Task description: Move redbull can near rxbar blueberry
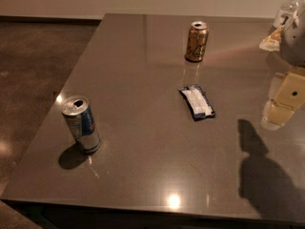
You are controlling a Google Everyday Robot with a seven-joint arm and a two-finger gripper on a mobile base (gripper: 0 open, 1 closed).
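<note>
The redbull can [81, 124], slim, silver and blue with a red mark, stands upright near the table's front left edge. The rxbar blueberry [197, 101], a dark-blue wrapper with a white panel, lies flat near the middle of the table, well to the right of the can. My gripper [282, 101], pale yellow and white, hangs above the table at the right edge of the view. It is right of the bar, far from the can, and holds nothing I can see.
A shorter gold can [197, 41] stands upright at the back of the grey table [143, 175]. A clear bottle [287, 11] sits at the far right corner. The arm's shadow [262, 171] falls front right. Brown floor lies left.
</note>
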